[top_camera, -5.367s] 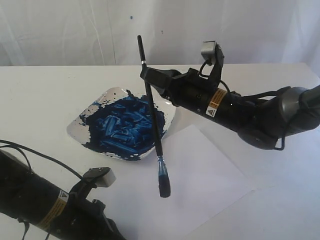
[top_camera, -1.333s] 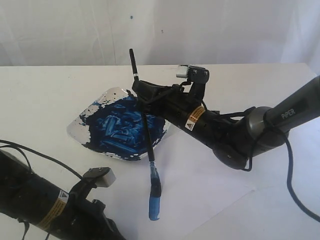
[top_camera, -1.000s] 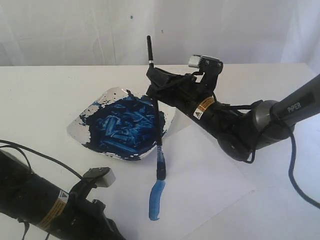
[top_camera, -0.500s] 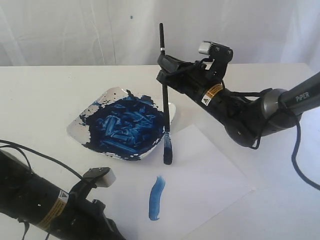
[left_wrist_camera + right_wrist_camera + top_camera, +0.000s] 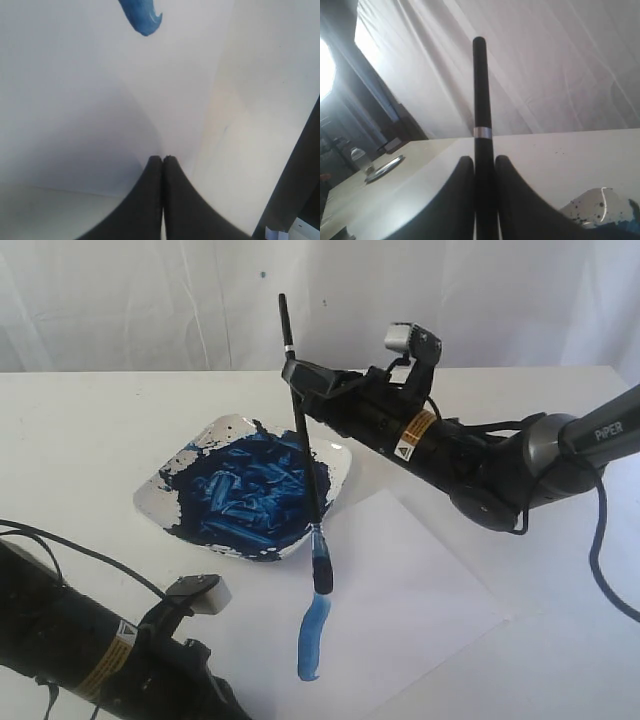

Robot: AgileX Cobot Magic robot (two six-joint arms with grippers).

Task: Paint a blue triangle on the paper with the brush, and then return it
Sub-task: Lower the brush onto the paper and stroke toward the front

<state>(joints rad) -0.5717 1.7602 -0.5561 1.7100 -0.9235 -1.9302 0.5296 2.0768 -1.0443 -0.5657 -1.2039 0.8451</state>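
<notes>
holding brush (image 5: pixel 304 455) tilted over paper (image 5: pixel 420 610)

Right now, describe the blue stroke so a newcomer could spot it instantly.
In the exterior view, find the white paper lying right of the paint dish. Near the paper's middle sits one short, slightly curved stroke, just below the brush tip. It is lighter blue than the dark paint in the dish, and it is the only mark on the sheet.
</notes>
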